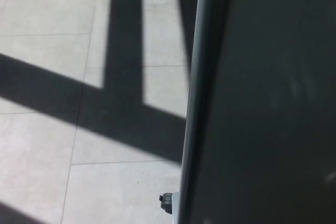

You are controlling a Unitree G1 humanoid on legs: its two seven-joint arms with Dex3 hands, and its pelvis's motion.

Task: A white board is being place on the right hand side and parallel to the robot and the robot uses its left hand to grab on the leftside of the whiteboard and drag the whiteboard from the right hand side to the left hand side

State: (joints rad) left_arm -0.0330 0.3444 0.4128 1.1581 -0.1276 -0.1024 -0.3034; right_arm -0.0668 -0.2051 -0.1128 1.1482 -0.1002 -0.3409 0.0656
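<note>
Head view, looking down. Neither robot hand shows, so the state of the fingers, open or closed or holding anything, cannot be told from here.

The large whiteboard panel, dark in shade, with a grey metal edge frame [195,103], fills the right half of the picture from top to bottom. Its left edge runs nearly vertical through the view, leaning slightly, so the long visible axis goes from near the camera away from it. At the foot of that edge sits a small dark caster wheel on a pale bracket [167,202], touching the floor.

The left half is pale tiled floor [42,145], crossed by broad dark shadow bands [123,35].

Key relation: the board's left edge stands at picture centre, with open floor only to its left. Judgement: the left hand, which would enter from the picture's left, is the nearer one to that frame edge, and the edge lies to its right. No grasp visible yet; the drag leftward looks not begun.
</note>
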